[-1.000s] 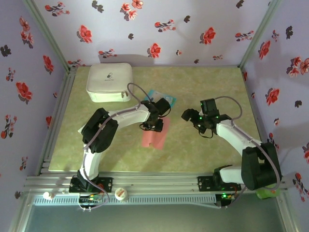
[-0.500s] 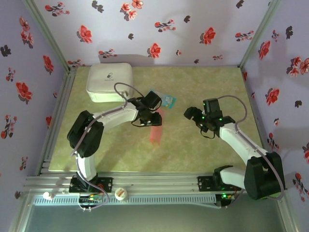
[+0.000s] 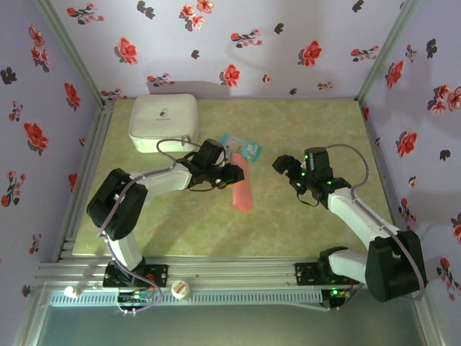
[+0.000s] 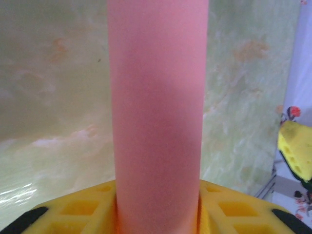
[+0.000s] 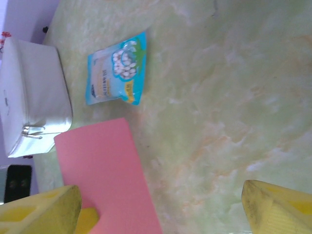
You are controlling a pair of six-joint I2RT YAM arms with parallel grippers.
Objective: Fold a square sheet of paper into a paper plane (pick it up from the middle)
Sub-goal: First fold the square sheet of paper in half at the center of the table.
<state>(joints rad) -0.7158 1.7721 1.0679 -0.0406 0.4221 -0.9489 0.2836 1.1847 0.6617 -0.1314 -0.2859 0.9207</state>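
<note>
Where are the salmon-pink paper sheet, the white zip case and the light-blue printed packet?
salmon-pink paper sheet (image 3: 242, 191): top view, lower part of the strip.
white zip case (image 3: 163, 119): top view, centre of its lid.
light-blue printed packet (image 5: 117, 73): right wrist view, middle of its printed face.

A lab test booth — floral walls (image 3: 288, 43) (aluminium frame (image 3: 238, 272)), marbled table (image 3: 324, 130).

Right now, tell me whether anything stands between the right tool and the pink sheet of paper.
Nothing visible does. The right tool stands open with bare table between it and the sheet of paper, which the left tool grips. The blue packet lies beyond the sheet's far end, off that line.
</note>
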